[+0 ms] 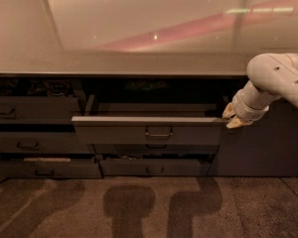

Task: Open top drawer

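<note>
The wide dark grey top drawer stands pulled out toward the near side, its flat front level and well proud of the drawer fronts around it. One small rectangular loop handle sits at the centre of the front. Behind the front's top edge, a long side wall runs back at the left into the dark opening. The pale gripper is just beside the front's right end.
</note>
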{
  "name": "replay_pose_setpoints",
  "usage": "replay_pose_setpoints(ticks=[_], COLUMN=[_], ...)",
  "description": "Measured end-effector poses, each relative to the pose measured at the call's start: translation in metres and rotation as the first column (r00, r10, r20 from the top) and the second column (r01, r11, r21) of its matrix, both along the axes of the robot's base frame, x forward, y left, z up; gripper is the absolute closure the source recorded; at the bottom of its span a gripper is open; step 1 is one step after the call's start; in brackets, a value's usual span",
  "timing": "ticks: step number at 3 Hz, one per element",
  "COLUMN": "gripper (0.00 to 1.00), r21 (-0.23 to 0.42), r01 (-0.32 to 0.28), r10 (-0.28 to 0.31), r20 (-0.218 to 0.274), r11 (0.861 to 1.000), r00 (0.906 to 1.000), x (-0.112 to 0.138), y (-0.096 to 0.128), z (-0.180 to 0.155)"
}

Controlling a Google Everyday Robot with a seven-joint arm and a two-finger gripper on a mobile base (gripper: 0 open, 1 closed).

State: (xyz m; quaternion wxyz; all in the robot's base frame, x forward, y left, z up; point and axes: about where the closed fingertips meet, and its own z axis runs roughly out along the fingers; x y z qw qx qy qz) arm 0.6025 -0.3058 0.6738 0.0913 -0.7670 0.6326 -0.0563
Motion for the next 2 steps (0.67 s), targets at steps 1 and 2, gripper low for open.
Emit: replay_pose_setpoints(ticks=[1,2], gripper=[1.0,1.0], r21=[0.006,0.006], r01=[-0.007,-0.007], r10=[0.007,0.007], r20=[-0.003,-0.003], r11=[1.0,1.0], r00=[1.0,1.0], x=[-0.0081,-0.0081], y=[-0.001,-0.0009], z=[-0.0029,-0.0005])
